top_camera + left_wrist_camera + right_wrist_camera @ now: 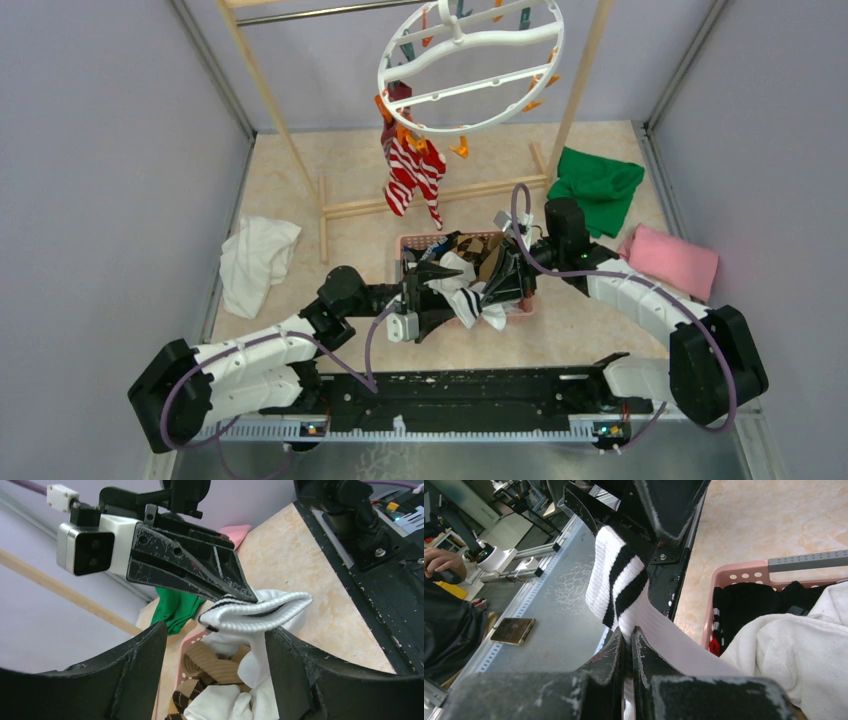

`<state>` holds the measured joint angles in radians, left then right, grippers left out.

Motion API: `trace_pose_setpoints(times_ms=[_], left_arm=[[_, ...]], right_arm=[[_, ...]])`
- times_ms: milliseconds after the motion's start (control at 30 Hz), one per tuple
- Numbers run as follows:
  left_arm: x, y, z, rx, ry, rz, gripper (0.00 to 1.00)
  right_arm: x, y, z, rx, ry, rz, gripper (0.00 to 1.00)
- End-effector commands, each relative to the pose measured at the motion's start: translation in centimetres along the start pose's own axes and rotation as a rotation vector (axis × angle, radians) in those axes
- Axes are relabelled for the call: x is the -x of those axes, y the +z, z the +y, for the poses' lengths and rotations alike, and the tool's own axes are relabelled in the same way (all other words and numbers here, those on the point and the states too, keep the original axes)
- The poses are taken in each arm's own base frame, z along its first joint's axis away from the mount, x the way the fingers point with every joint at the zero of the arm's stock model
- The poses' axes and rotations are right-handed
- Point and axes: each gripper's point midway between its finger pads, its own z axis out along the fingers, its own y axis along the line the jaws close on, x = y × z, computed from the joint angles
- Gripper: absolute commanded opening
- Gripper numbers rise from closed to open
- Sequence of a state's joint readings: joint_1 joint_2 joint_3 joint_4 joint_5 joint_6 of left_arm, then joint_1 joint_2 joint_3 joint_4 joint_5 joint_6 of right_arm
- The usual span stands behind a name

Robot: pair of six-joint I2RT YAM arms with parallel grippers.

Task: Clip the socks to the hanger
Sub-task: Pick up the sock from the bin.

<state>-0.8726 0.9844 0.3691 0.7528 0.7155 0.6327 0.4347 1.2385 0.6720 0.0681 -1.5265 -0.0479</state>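
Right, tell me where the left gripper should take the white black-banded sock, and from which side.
Take the ribbed cuff, at the black bands. The right gripper pinches the white sock just behind them, so the cuff sticks out free above the pink basket. The left gripper is open and faces that end: probably best to come from the left arm's side, one finger on each side of the cuff.

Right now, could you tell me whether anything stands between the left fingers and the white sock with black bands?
Nothing visible does. The right fingers are shut on the white sock with black bands and hold its cuff just off the tips of the open left fingers.
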Motion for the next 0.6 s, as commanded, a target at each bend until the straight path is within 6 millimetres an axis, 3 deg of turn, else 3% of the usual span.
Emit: trace_pose_setpoints(times_ms=[0,467,533,567], left_arm=[[3.5,1.3,0.4,-0.068,0.042,-0.138,0.73],[3.5,2.3,-0.2,-0.146,-0.062,-0.143,0.02],[3.7,2.2,-0.2,-0.148,-0.098,-0.141,0.00],[3.6,2.2,-0.1,-0.139,-0.127,-0.128,0.00]], right_arm=[[0.2,0.2,0.2,0.027,-0.035,0.002,0.00],[0.1,0.4,0.3,0.034,-0.032,0.006,0.00],[0.2,0.4,0.3,0.033,-0.033,0.006,0.00],[0.2,0.4,0.4,0.032,-0.036,0.006,0.06]])
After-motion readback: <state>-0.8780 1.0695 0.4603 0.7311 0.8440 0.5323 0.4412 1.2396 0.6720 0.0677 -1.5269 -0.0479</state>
